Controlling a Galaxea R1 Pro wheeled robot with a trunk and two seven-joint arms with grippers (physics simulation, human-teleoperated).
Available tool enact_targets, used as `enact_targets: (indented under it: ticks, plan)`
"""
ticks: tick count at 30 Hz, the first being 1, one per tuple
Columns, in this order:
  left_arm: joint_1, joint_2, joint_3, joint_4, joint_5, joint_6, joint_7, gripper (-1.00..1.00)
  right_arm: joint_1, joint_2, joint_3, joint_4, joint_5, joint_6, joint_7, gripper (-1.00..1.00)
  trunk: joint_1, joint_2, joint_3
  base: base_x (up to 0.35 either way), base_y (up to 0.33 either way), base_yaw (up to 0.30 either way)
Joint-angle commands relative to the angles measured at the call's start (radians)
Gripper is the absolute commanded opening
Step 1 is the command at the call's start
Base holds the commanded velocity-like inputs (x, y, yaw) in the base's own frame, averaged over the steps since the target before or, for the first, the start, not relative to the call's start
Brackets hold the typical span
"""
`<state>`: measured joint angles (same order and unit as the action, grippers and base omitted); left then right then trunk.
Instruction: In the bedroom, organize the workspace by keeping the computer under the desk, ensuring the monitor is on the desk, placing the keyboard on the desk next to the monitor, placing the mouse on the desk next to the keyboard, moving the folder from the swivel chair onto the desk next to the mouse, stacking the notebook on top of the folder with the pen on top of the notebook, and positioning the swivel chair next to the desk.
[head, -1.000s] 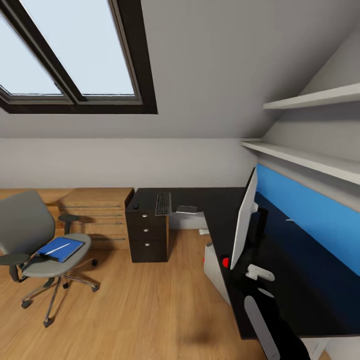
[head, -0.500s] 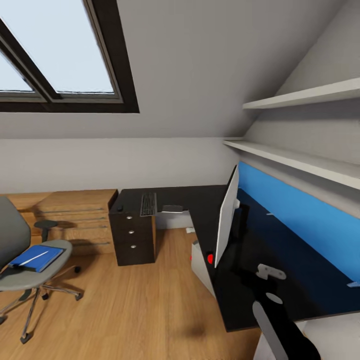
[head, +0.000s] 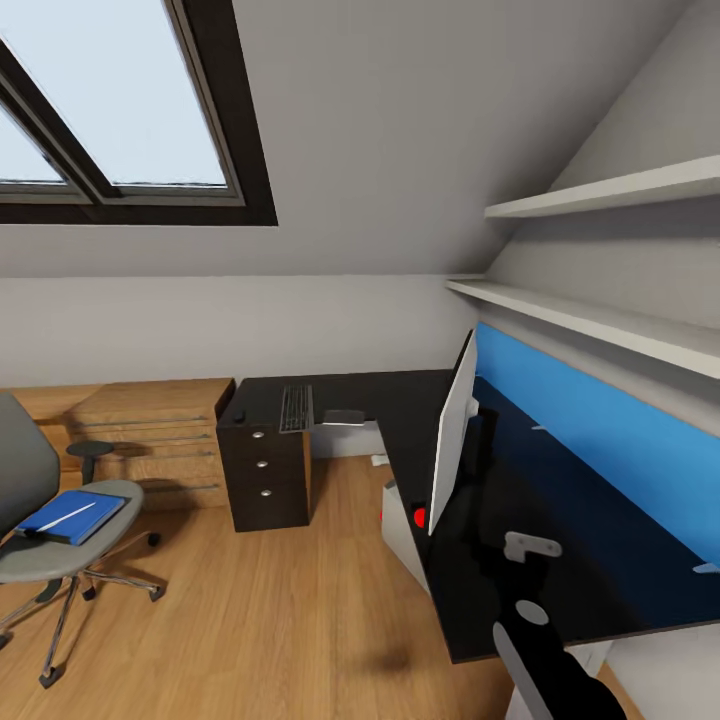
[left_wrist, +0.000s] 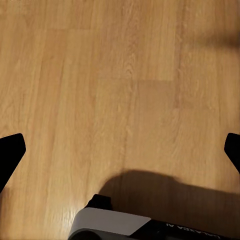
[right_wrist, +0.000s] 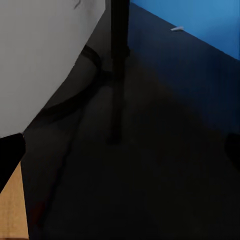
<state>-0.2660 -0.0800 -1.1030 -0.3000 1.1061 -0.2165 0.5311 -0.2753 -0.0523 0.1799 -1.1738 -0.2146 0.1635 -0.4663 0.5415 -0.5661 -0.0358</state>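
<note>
The bench (head: 400, 400) is L-shaped with a matte black top and a black drawer unit (head: 265, 470) with three round silver knobs; one leg runs along the blue wall panel (head: 600, 420), right under the right hand (head: 530, 548). That hand hovers over the black top just beside the monitor (head: 452, 435); its fingertips sit far apart at the edges of the right wrist view, clamped on nothing. The monitor stands edge-on, its thin stem (right_wrist: 119, 65) and round base just ahead of the hand. Well away from that hand, the grey swivel chair (head: 40, 540) stands on the wood floor (head: 250, 620), with a flat blue folder (head: 72, 516) and a thin white pen (head: 68, 517) on its seat. The slim keyboard (head: 296, 408) lies on the far leg of the bench, its long axis pointing toward the back wall, with the small mouse (head: 240, 415) beside it. The left hand (left_wrist: 120, 150) hangs over bare floorboards, tips wide apart, empty.
</note>
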Motion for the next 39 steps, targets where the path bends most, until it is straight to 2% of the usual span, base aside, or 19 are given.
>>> enact_targets:
  ticks: [1,6,15,22,30,36,39]
  plan:
    - [-0.002,0.000,-0.009,-0.001,0.011,-0.006,0.004,1.00,-0.001,-0.001,0.004,0.005,-0.004,0.001,-0.008,1.00,0.000,-0.002,-0.002,0.000,0.000,-0.001]
    - [-0.001,0.000,-0.008,-0.001,0.011,-0.006,0.004,1.00,-0.001,-0.002,0.003,0.019,-0.002,-0.014,-0.008,1.00,0.000,-0.002,-0.002,0.000,0.000,0.000]
    - [-0.002,0.000,-0.008,-0.001,0.011,-0.006,0.004,1.00,-0.001,-0.003,0.004,0.023,-0.002,-0.102,-0.006,1.00,0.000,-0.002,-0.002,0.000,0.000,0.000]
    - [-0.001,0.000,-0.009,-0.001,0.010,-0.005,0.002,1.00,-0.001,-0.003,0.003,0.026,-0.002,-0.116,-0.007,1.00,0.000,-0.002,-0.002,0.025,0.000,0.000]
    - [-0.001,0.000,-0.009,-0.001,0.010,-0.004,-0.003,1.00,-0.002,-0.009,-0.005,0.048,-0.004,-0.129,-0.006,1.00,0.000,-0.002,-0.002,0.240,0.000,0.000]
    - [-0.002,0.000,-0.009,-0.001,0.010,-0.003,-0.003,1.00,-0.020,-0.012,-0.010,0.175,-0.005,-0.127,-0.006,1.00,0.000,-0.002,-0.002,0.027,0.000,0.000]
    - [-0.001,0.000,-0.009,-0.001,0.011,-0.003,-0.003,1.00,-0.056,-0.021,-0.025,0.237,-0.006,-0.126,-0.006,1.00,0.000,-0.002,-0.002,0.068,0.000,0.000]
